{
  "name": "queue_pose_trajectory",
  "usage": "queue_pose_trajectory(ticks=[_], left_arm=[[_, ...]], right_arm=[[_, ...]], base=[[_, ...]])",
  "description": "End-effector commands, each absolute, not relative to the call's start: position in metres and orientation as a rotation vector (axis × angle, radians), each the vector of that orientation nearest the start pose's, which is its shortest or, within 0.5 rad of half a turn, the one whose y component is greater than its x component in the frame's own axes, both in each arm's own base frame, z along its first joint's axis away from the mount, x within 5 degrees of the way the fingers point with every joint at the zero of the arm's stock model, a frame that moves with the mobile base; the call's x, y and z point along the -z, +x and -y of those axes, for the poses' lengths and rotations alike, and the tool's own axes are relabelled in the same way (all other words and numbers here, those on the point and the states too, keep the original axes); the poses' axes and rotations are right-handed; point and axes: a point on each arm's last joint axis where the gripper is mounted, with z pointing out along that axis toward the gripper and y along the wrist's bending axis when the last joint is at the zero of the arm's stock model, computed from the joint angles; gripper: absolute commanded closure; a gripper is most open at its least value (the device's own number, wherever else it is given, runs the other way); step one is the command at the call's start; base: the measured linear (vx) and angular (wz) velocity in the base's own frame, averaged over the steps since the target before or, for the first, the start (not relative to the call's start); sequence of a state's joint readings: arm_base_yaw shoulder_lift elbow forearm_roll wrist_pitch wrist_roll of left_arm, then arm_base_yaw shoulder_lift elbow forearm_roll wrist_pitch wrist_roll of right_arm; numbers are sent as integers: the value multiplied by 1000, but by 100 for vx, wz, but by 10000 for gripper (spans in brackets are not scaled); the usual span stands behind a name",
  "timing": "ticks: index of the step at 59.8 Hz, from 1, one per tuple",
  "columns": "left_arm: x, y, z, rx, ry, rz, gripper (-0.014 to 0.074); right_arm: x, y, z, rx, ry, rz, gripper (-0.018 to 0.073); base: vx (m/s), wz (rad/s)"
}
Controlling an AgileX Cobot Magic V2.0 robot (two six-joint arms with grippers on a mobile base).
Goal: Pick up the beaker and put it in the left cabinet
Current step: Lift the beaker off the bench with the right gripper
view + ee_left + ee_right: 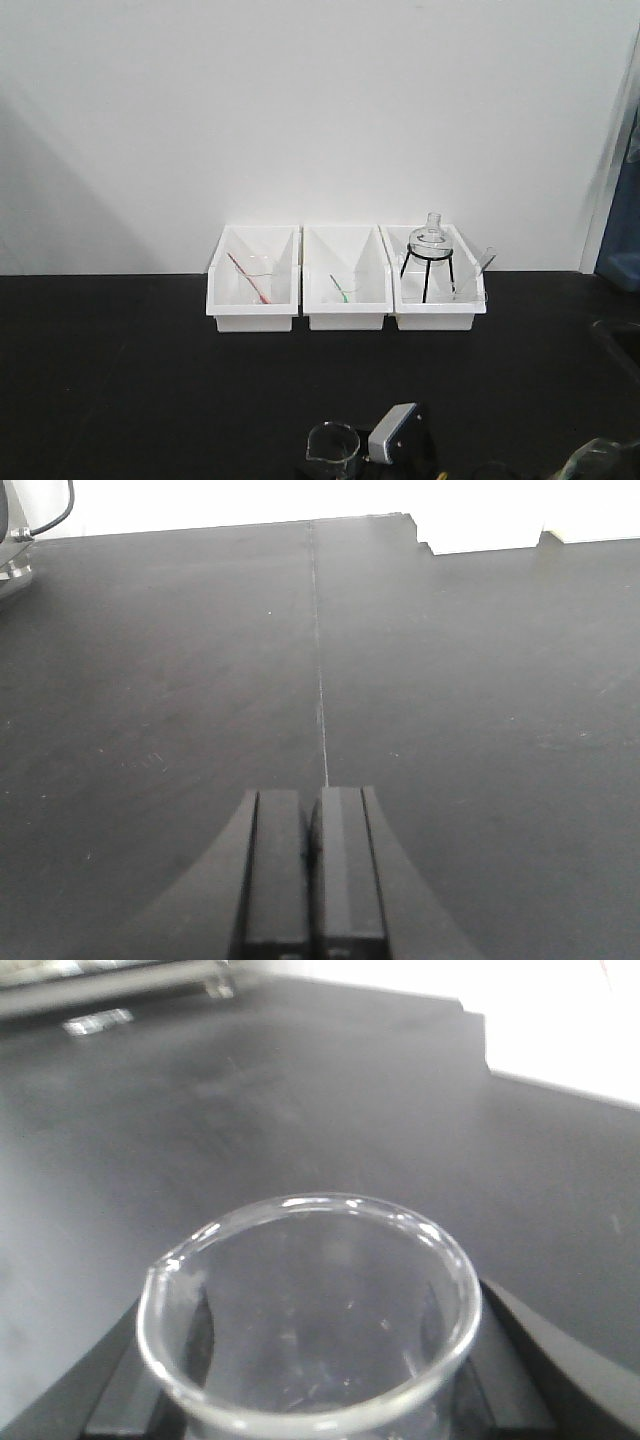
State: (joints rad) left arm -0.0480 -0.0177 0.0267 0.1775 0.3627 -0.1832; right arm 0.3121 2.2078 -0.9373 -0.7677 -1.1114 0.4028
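Glass beaker (310, 1305), round-rimmed, pinched in right claw (315, 1390); left claw (312, 810) pressed together above matte black tabletop (470, 680).

We find no legible text, label, brand, number or sign in any view. Any print on the beaker (310, 1345) is too blurred for us to read.
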Motion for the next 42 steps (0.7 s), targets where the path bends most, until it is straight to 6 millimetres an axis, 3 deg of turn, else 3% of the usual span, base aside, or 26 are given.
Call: queue_pose_trajectory(ticks=[1, 7, 11, 12, 21, 27, 32, 42], left_arm=[[-185, 53, -2, 4, -2, -1750, 593], [-185, 53, -2, 4, -2, -1750, 593], [-185, 53, -2, 4, -2, -1750, 593], [-185, 53, -2, 4, -2, -1750, 593], [-185, 53, -2, 4, -2, -1750, 593], [-185, 53, -2, 4, -2, -1750, 593], [-185, 53, -2, 4, -2, -1750, 593], [-185, 53, -2, 4, -2, -1750, 593]], right_arm=[[-151, 352, -173, -853, -719, -1514, 568], [-178, 349, -168, -821, -692, -1633, 564], [-207, 344, -162, -772, -660, -1693, 564], [-253, 329, -147, -653, -589, -1787, 564], [-312, 294, -121, -464, -522, -1795, 564], [-337, 266, -104, -392, -431, -1774, 564], [-347, 239, -90, -330, -406, -1743, 564], [-342, 183, -64, -272, -324, -1691, 564]], base=[[0, 0], [0, 0], [0, 0], [0, 0], [0, 0], [0, 0], [0, 0], [0, 0]])
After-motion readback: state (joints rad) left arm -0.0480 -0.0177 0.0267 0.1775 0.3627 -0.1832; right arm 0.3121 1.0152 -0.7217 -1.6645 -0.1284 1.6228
